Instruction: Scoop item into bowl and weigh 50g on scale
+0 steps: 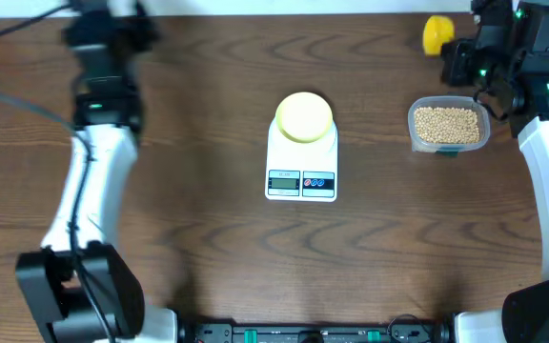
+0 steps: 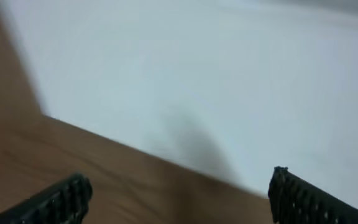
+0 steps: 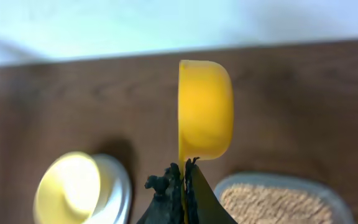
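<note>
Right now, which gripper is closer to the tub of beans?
Right. The right gripper, shut on the yellow spoon, sits just beyond the tub; the left gripper is open at the table's far left corner.

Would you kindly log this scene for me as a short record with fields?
bowl: on scale, no beans seen inside
scale: mid-scene, display on robot's side
beans: in tub, right of scale
spoon: yellow, handle in right gripper, beyond tub
right gripper: shut on spoon
left gripper: open, empty, far left
</note>
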{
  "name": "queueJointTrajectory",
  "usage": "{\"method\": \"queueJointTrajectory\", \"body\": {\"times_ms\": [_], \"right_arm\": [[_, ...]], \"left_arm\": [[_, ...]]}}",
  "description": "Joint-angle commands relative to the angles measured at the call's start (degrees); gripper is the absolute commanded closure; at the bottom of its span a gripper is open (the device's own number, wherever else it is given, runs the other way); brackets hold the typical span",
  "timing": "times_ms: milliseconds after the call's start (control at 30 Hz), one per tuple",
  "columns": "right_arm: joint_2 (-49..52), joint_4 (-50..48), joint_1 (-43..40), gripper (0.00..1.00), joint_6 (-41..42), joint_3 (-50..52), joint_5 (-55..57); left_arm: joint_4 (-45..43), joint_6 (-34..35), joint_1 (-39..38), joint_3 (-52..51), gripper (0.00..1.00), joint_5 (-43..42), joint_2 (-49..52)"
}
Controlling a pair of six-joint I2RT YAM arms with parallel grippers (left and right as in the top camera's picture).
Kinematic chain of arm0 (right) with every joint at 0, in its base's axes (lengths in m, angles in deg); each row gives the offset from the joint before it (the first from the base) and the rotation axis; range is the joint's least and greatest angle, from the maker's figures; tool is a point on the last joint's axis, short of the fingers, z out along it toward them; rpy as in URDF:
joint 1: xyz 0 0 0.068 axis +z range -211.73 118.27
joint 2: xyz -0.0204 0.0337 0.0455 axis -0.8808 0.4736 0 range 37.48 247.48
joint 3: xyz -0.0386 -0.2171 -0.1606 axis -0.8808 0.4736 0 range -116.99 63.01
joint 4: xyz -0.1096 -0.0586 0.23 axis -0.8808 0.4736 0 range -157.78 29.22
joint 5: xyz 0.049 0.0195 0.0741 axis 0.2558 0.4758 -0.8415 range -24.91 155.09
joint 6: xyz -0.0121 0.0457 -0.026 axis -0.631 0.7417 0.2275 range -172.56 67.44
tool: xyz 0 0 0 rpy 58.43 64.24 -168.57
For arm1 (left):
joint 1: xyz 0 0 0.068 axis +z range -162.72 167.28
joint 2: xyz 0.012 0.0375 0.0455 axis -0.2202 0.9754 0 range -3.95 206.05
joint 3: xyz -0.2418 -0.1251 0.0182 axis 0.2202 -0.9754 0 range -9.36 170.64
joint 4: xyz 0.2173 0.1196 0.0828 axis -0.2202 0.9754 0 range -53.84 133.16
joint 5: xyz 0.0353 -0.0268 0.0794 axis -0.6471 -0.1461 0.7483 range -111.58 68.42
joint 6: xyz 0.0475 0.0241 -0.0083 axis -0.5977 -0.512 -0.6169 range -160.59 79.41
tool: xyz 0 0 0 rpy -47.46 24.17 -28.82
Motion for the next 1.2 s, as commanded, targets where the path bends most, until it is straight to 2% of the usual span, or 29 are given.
{"method": "queueJointTrajectory", "body": {"times_ms": [0,133,200,767,1033,1167], "right_arm": [[-0.2,-2.0,-0.9,0.99,4.7,-0.9,5.8],[-0.2,-2.0,-3.2,0.99,12.5,-0.9,6.1],[-0.2,-1.5,-4.8,0.99,15.0,-0.9,3.8],[-0.2,8.9,-8.2,0.99,18.6,-0.9,4.0],[-0.2,12.3,-8.2,0.99,14.2,-0.9,3.9],[-0.2,15.3,-7.9,0.99,6.6,-0.9,4.1]], "left_arm": [[-1.0,2.4,6.1,0.7,0.07,-0.4,4.5],[-0.4,13.9,8.0,0.6,0.06,-3.7,7.8],[-0.4,16.7,7.9,0.6,0.07,-4.5,8.7],[2.1,16.9,7.7,0.6,0.06,-4.3,9.0],[3.3,16.9,7.7,0.6,0.06,-4.3,9.0],[6.6,19.7,7.0,0.6,0.06,-5.7,9.0]]}}
